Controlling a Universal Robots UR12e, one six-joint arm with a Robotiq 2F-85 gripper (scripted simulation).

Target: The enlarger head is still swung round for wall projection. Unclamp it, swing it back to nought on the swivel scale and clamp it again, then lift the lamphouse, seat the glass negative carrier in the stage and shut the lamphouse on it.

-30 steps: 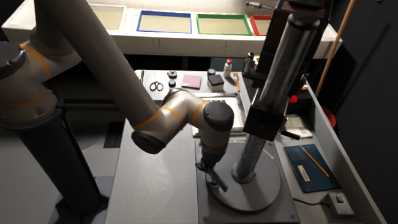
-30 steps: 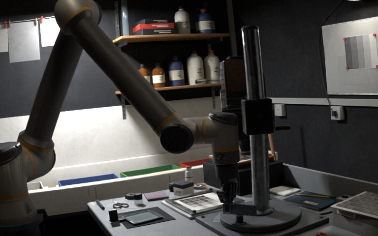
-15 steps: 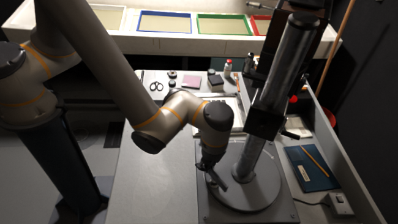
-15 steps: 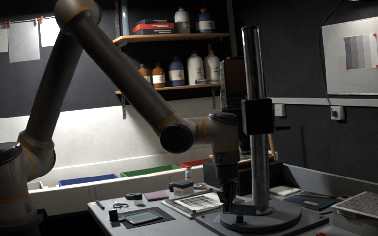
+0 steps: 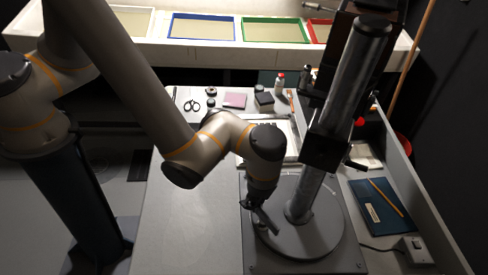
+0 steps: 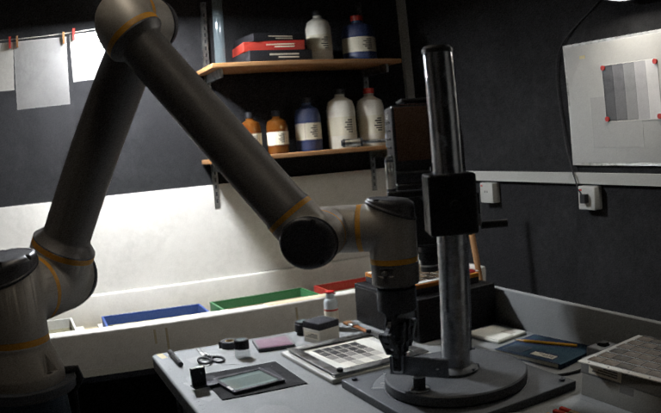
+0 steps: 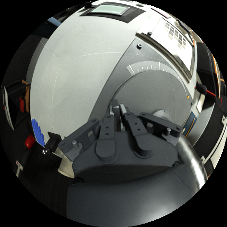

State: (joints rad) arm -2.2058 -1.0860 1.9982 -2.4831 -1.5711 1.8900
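Note:
The enlarger's clamp lever [image 5: 267, 220] [image 6: 422, 366] is a dark flat bar on its own pivot near the edge of the round swivel plate [image 5: 304, 229] [image 6: 456, 380]. The column [image 5: 330, 116] [image 6: 451, 253] rises from that plate, and the dark head [image 5: 339, 45] [image 6: 407, 146] sits high behind it, toward the rear of the bench. The white swivel scale [image 7: 154, 68] arcs along the plate's edge. The glass negative carrier [image 6: 250, 379] [image 7: 111, 9] lies on a black mat at the bench's front left. My gripper [image 5: 254, 206] [image 6: 397, 358] [image 7: 117, 113] stands upright over the lever's outer end, closed on the lever.
Behind the bench runs a white sink with blue [image 5: 201, 27], green [image 5: 274, 30] and red [image 5: 321, 30] trays. An easel with a test print [image 6: 348, 353], scissors [image 5: 192, 105], small boxes and bottles lie at the rear. A blue notebook with a pencil [image 5: 382, 206] lies right of the baseboard.

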